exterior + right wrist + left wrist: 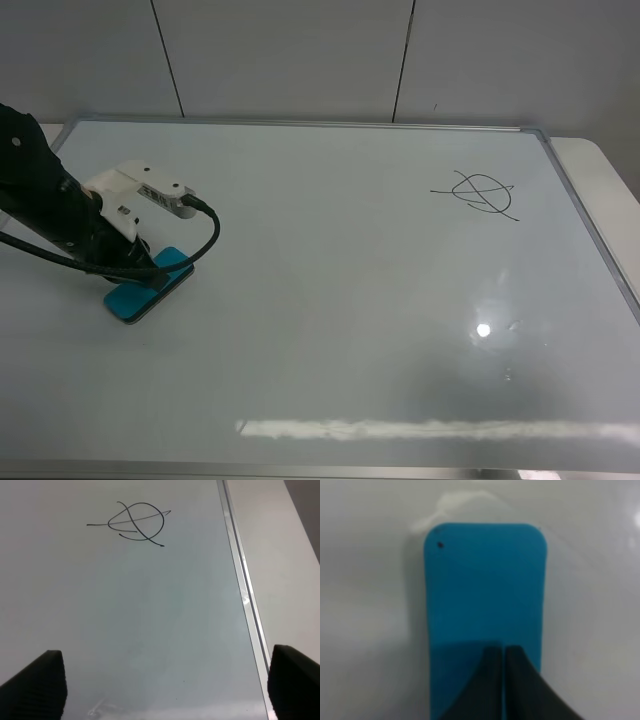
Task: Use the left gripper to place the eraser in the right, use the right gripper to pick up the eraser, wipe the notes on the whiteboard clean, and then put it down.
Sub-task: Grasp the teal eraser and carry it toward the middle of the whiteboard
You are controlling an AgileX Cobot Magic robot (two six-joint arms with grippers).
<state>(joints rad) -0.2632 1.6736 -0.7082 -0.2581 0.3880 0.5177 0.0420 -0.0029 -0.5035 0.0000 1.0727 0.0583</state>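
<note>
The teal-blue eraser [146, 288] lies flat on the whiteboard [330, 270] at the left. My left gripper [150, 268] is down over its middle. In the left wrist view the eraser [485, 590] fills the middle of the frame, and the two dark fingers of the left gripper [502, 652] are pressed together over its flat face, not around its sides. The notes [478, 193], a circle crossed by strokes, are at the board's far right. The right wrist view shows the notes [131, 522] ahead of my open, empty right gripper [162, 690]. The right arm is out of the high view.
The board's silver frame [245, 600] runs along its right edge, with the white table [600, 170] beyond it. A black cable [205, 240] loops from the left wrist over the board. A grey wall [300, 50] stands behind.
</note>
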